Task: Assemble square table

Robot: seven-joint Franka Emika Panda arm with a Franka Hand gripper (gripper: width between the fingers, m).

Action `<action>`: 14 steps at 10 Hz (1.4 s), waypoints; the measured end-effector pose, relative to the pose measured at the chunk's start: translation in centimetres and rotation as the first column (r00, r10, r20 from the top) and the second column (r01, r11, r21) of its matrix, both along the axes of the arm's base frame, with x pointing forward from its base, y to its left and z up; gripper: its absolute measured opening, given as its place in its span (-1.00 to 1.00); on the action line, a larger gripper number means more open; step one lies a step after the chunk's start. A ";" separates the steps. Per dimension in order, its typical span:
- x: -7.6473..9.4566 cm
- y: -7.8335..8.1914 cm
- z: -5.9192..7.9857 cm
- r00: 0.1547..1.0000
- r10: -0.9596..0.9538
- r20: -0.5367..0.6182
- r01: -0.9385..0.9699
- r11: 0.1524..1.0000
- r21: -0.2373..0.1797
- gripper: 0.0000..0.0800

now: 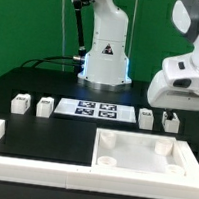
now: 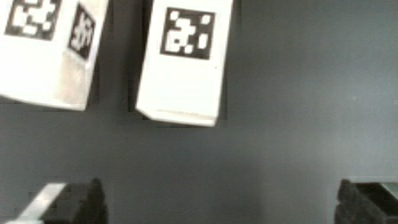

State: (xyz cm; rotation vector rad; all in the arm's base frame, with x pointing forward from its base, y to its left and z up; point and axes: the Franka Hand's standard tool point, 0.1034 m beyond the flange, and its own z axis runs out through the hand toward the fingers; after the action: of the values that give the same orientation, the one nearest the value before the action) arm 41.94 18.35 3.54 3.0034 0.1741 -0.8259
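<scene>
The white square tabletop (image 1: 141, 153) lies at the front on the exterior view's right, with round corner sockets facing up. Four small white tagged legs lie in a row along the back. Two are left of the marker board (image 1: 19, 103) (image 1: 44, 106) and two are right of it (image 1: 148, 117) (image 1: 170, 120). My gripper (image 1: 178, 97) hangs beside the two right legs. In the wrist view two legs (image 2: 185, 60) (image 2: 50, 50) lie on the black table ahead of the gripper (image 2: 221, 205). Its dark fingertips (image 2: 71, 205) stand wide apart, open and empty.
The marker board (image 1: 93, 111) lies flat between the leg pairs, in front of the robot base (image 1: 105, 58). A long white border rail (image 1: 2, 141) runs along the exterior view's left and the front edge. The table is black.
</scene>
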 end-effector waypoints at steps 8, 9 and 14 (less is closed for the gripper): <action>-3.1 -0.5 -1.2 0.903 -0.066 -0.424 0.029 0.995 -0.093 0.62; -3.0 -0.5 -1.1 0.905 -0.063 -0.421 0.028 0.996 -0.090 0.62; -4.7 -0.9 -2.1 0.899 -0.067 -0.434 0.027 0.995 -0.097 0.62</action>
State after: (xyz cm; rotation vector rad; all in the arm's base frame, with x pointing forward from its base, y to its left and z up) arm 37.28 17.48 1.40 2.7014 0.0669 -1.4634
